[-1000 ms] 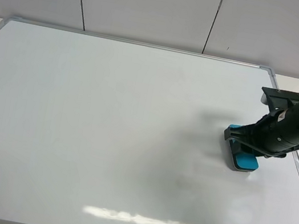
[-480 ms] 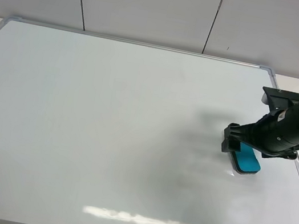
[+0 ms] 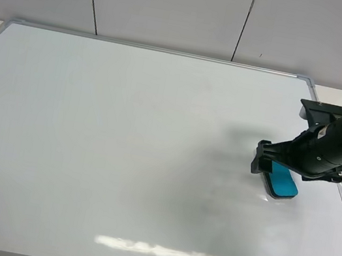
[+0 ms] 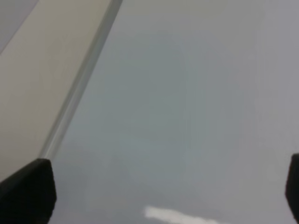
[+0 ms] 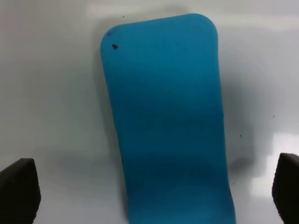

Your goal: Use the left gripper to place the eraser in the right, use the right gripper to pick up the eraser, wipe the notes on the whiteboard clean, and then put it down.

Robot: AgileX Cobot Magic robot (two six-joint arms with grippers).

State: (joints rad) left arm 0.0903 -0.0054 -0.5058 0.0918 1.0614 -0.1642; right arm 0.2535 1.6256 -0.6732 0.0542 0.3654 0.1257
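The eraser [image 3: 281, 181] is seen lying flat on the whiteboard [image 3: 119, 159] near its right edge, teal side up, and it has been let go within the last second: the right gripper [image 3: 269, 166], which was clamped on it a moment ago, is now spread wide, its finger tips standing well clear on either side of the block (best seen in the right wrist view, eraser [image 5: 166, 116]). No notes are visible anywhere on the board, so the wiping is judged done and the put-down as good as finished; only a withdrawal of the arm appears to be left. The left gripper [image 4: 161, 191] is held wide open over bare board near the frame, though only two dark, blurred finger tips are shown.
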